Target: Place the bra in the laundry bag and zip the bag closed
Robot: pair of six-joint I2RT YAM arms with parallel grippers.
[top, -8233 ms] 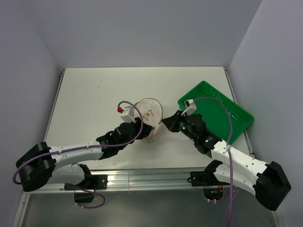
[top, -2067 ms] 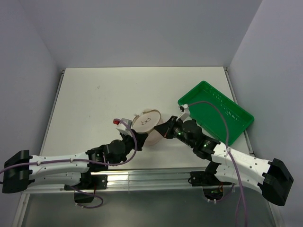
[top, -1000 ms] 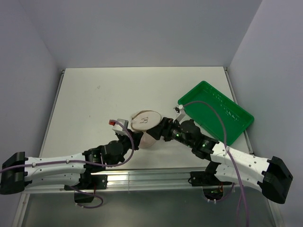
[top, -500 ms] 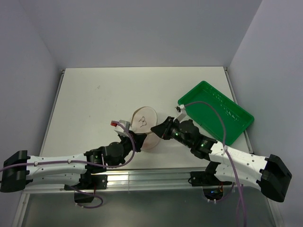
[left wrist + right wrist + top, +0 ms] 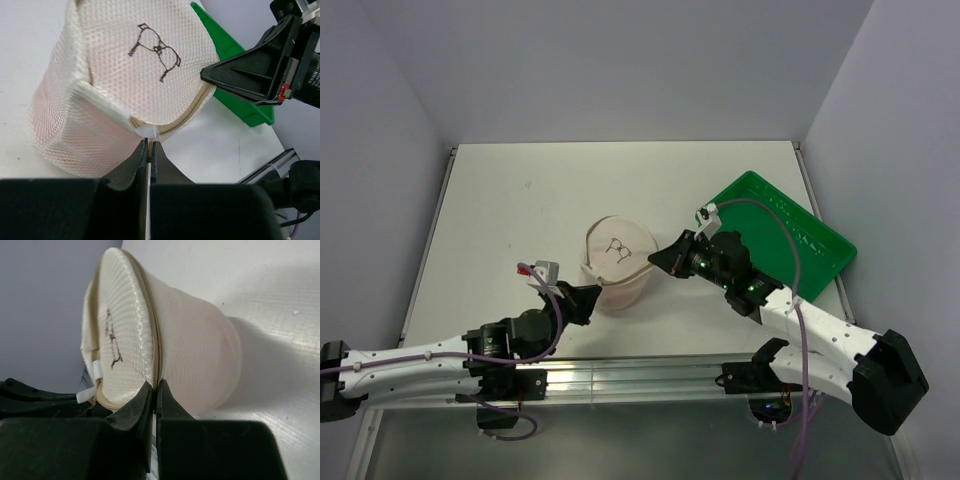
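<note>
Two pincers are seen clenched on the bag (image 5: 617,264), one on each side. The bag is stood on the bench (image 5: 520,220) near its middle, with one disc lifted to face upward and a small dark mark (image 5: 618,246) shown on that disc. The bra (image 5: 60,130) is contained inside the bag. It is seen only as a pale pink tint through the mesh of the lower part, and its straps cannot be made out.

The left pincer (image 5: 590,296) is closed on a small white tab (image 5: 148,132) at the near rim of the bag, where the two discs are joined. The right pincer (image 5: 658,260) is closed on the opposite rim, with the tan zip (image 5: 156,355) run straight in between its fingertips. Whether a zip pull is caught there cannot be told. Whether the zip is drawn fully round cannot be told either.

The two pincers are kept apart by the bag between them. A green tray (image 5: 820,255) is lying on the bench to the right, just behind the right arm.
</note>
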